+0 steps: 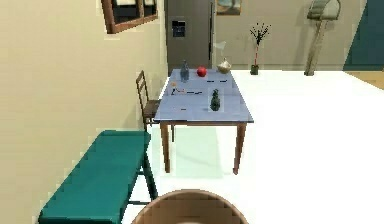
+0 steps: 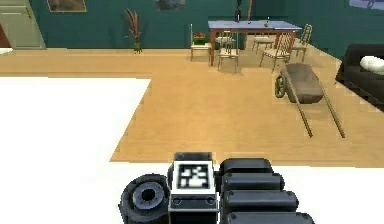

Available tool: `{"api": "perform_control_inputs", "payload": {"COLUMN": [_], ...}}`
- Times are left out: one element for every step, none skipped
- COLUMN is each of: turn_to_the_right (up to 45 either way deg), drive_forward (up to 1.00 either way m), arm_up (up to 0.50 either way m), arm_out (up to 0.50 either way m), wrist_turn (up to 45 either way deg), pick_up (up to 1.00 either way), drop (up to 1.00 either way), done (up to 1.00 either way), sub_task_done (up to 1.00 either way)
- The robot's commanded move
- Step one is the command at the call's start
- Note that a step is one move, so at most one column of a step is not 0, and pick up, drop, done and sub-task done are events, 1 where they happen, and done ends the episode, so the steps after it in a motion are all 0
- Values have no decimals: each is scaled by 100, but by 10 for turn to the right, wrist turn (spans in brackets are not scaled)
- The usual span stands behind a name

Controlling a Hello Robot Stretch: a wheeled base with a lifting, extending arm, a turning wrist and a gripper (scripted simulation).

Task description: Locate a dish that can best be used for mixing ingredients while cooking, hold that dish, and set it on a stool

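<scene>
Forward view: surface [image 1: 205, 108] straight ahead, blue top on wooden legs, long side running away from the camera, close to the cream wall on the view's left.

On it:
- red round thing [image 1: 201, 72] at the far end
- small dark blue thing [image 1: 184, 72] left of it
- dark green spiky thing [image 1: 215, 100] nearer, toward the right edge
- pale bulb-like shape [image 1: 224, 66] with a pointed top at the far right corner, just beside the red thing. It doesn't match the mixing dish in outline.

Wooden chair [image 1: 148, 100] at the surface's left side, by the wall. Green bench [image 1: 100, 180] lower left, nearer the camera. Round brown shape [image 1: 190, 208] at the bottom edge; can't tell what it is or belongs to.

Back of the room: dark fridge [image 1: 188, 30], bare branches in a vase [image 1: 258, 45], teal wall [image 1: 365, 35]. Window [image 1: 130, 12] on the left wall. White floor.

Arm side view: wood floor, white floor area at left, teal wall. Dining table [image 2: 252, 27] with chairs far back, plant [image 2: 133, 28], dark sofa [image 2: 365, 75] at right. Marker square [image 2: 195, 178] at the bottom edge with dark blocks around it.

Jaws: far end not made out, so state and load cannot be told.
</scene>
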Motion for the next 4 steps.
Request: {"api": "perform_control_inputs", "payload": {"turn_to_the_right": [-150,120,-150,150], "drive_forward": [0,0,0,0], "arm_up": [0,0,0,0], "arm_out": [0,0,0,0], "wrist_turn": [0,0,0,0], "pick_up": [0,0,0,0], "drop": [0,0,0,0], "done": [0,0,0,0], "sub_task_done": [0,0,0,0]}}
